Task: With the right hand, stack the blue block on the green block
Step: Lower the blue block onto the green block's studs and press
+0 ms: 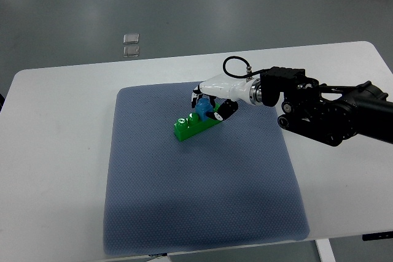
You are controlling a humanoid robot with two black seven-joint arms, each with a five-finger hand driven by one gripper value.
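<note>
Spanning most of the view, the white table [55,151] carries a large blue-grey mat [202,207] laid flat across its middle — a soft, textured pad that likely keeps the blocks from sliding as they are pressed together. Beyond the table's far edge, on the grey floor, sit two small pale square objects [131,45], well apart from the work and of no part in it.

From the picture's right edge the right arm [344,111] reaches in low and nearly level over the mat, its black forearm segments leading to a white wrist shell with a thin cable looping above it. The left arm does not show anywhere.

At the end of that arm, the right hand [212,104] is angled downward and toward the left, its fingers curled around the blue block [202,112] and pinching it from both sides. How many fingertips actually touch cannot be made out — the dark tips crowd close around it.

The blue block sits on top of the green block [195,126], at the end nearer the hand. The green block lies on the mat as a long brick, running diagonally, with its other end bare and its studs visible. Judging by this, the stacking looks nearly done: the blue block appears to be seated or about to be, with the grip not yet released.
</note>
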